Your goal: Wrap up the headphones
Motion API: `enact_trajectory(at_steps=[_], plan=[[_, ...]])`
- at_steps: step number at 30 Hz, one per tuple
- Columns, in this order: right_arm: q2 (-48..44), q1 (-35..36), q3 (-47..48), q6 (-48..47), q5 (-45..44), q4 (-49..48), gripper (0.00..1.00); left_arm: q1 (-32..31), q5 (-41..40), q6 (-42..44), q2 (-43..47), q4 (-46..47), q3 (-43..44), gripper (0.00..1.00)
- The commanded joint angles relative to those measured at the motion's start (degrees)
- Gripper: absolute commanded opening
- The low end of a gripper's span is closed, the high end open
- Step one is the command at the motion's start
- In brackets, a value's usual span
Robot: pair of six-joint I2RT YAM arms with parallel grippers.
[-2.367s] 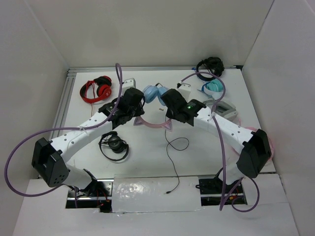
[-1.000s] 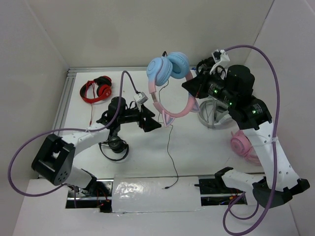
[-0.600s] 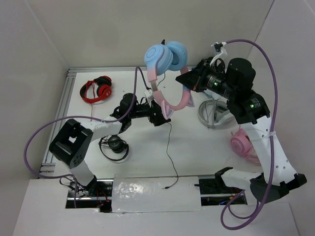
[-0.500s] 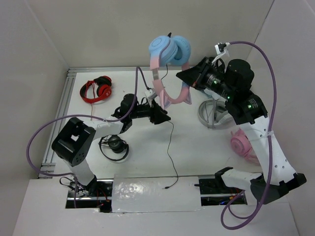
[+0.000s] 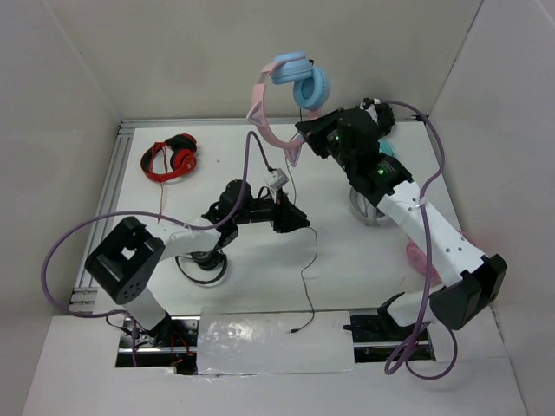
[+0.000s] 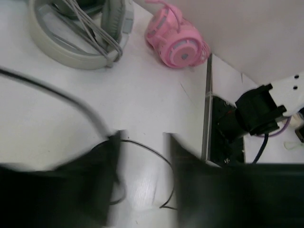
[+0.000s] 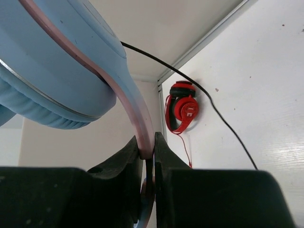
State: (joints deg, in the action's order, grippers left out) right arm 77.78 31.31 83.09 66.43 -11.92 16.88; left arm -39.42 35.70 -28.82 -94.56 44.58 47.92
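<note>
Our right fingers clench the headphones by the headband, held aloft. Their cable hangs below toward our left fingers, whose grip we cannot tell.

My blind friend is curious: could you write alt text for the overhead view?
The right gripper holds cat-eared headphones high by their pink headband, the black cable trailing to the table, where the left gripper sits low beside it. Red-and-black headphones lie far left.

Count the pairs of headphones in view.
7: cat-ear pair in right pincer, red pair back-left, black pair beneath left arm, pink pair near-right, grey pair beneath right arm, teal pair and another black pair back-right; more may be hidden.
</note>
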Motion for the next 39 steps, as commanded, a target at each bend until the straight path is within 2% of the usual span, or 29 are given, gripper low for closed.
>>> enact_trajectory(at_steps=[1,2,3,8,11,15,18,21,30,32,33,36,38,39], plan=[[-3.51,0.68,0.42,2.21,-8.27,-6.96,0.00,1.01,-6.60,-2.19,7.01,-0.54,-2.82,0.75],[-3.95,0.60,-0.12,1.86,-8.81,-6.87,0.00,1.36,-7.66,-2.47,8.50,-0.63,-3.70,0.99],[-4.99,0.33,-0.73,2.03,-10.39,-5.99,0.00,1.80,-11.76,-3.69,13.30,-2.98,-4.76,0.99],[-5.53,0.68,-2.67,2.21,-13.38,-4.93,0.00,1.80,-18.90,-5.45,20.80,-6.07,-5.56,0.99],[-5.18,1.39,-3.63,2.73,-14.01,-4.23,0.00,1.89,-23.30,-5.28,22.31,-3.54,-4.33,0.99],[-4.65,1.91,-4.60,4.23,-14.44,-3.61,0.00,1.98,-27.17,-5.72,21.27,-4.41,1.37,0.99],[-4.04,2.79,-5.65,5.11,-16.72,-3.26,0.00,1.98,-29.11,-5.82,20.04,-1.78,4.80,0.99],[-2.90,3.49,-5.31,5.28,-19.18,-1.51,0.00,1.89,-28.24,-4.24,18.81,1.38,6.48,0.99],[-0.70,4.20,-6.01,5.72,-18.05,-0.28,0.00,1.98,-35.08,-6.86,15.20,6.57,9.73,0.98],[-0.44,4.46,-6.27,5.64,-17.52,0.25,0.00,1.98,-35.44,-7.22,15.11,8.24,9.82,0.88],[-0.35,4.55,-6.71,5.55,-16.82,-0.18,0.00,2.06,-35.44,-7.04,14.68,8.24,10.17,0.75],[-0.17,4.72,-8.11,2.85,-12.45,-2.28,0.00,2.07,-37.11,-5.81,13.71,5.35,12.72,0.44],[0.00,4.81,-7.68,-0.94,-9.36,-2.12,0.06,2.07,-36.23,-4.23,13.35,3.68,13.60,0.36],[0.70,5.16,-6.98,-2.52,-8.30,0.58,0.11,2.07,-36.49,-4.05,13.53,3.07,13.60,0.27]])
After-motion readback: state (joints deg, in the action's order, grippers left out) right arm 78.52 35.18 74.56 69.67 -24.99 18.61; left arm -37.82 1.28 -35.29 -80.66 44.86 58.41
